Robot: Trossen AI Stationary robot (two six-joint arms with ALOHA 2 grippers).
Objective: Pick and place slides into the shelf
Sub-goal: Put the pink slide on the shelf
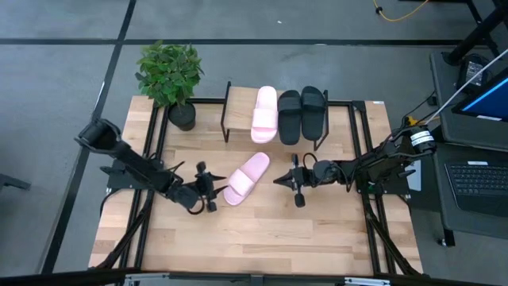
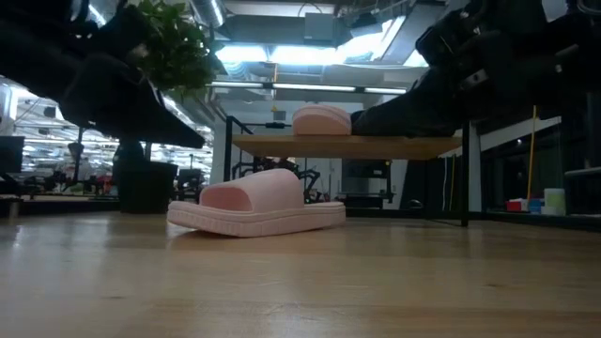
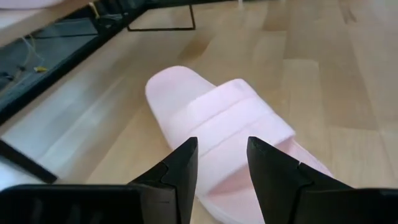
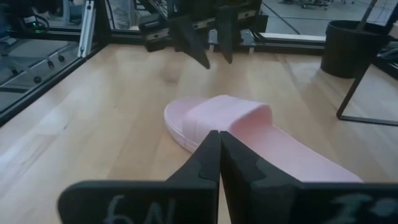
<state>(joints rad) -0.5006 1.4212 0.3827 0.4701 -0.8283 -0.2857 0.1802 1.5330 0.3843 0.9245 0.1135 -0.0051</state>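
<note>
A: Just short of the loose pink slide (image 1: 246, 178), the left end effector (image 1: 208, 191) is held with fingers apart; the right end effector (image 1: 295, 184) is pressed together, empty.

B: On the shelf (image 1: 236, 111), three slides are already placed; one is left on the counter (image 1: 262, 230).

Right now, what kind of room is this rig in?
Probably a lab or workshop: a laptop beside the table, ceiling strip lights over benches beyond it, and a cable across the grey floor.

One pink slide (image 1: 247, 178) lies flat on the table; another pink (image 1: 264, 114) and two black (image 1: 301, 114) rest atop the shelf (image 1: 237, 116).
</note>
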